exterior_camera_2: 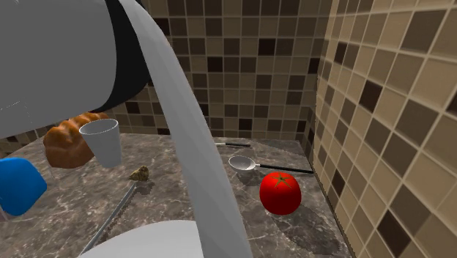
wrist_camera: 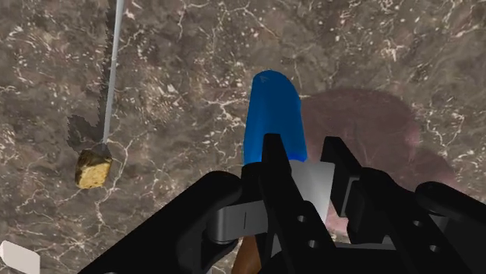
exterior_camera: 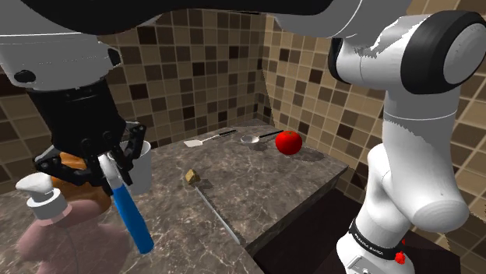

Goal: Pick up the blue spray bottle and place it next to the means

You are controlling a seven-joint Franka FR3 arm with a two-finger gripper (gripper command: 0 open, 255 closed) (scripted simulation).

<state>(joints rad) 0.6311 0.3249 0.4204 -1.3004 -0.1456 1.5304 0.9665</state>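
"Since the coming move turns on how the load hangs, what does the shoulder view record?"

"Gripper [exterior_camera: 105, 167] closed on the pale head of the blue spray bottle [exterior_camera: 132, 219], which appears lifted off the counter [exterior_camera: 265, 180]. Long axis tilted: the body runs from the fingers [exterior_camera: 118, 173] toward five o'clock. Cup [exterior_camera: 142, 163] just beside the gripper at three o'clock; pink bottle [exterior_camera: 58, 233] near, at seven o'clock."

"Second exterior view?"

"Blue spray bottle [exterior_camera_2: 18, 185] at the nine o'clock edge. Bread [exterior_camera_2: 69, 139] near it at two o'clock. Tomato [exterior_camera_2: 280, 192] well apart, toward three o'clock."

"Wrist view?"

"Fingers [wrist_camera: 274, 167] clasp the pale neck. The blue body [wrist_camera: 272, 117] projects straight out beyond the fingertips over the counter, with the pink bottle [wrist_camera: 366, 132] just beside it."

"Finding?"

"Pick-up judged done; placing not yet done. Which item is 'the means' cannot be told. Wherever it goes, the bottle should be brought upright before release, or it may topple."
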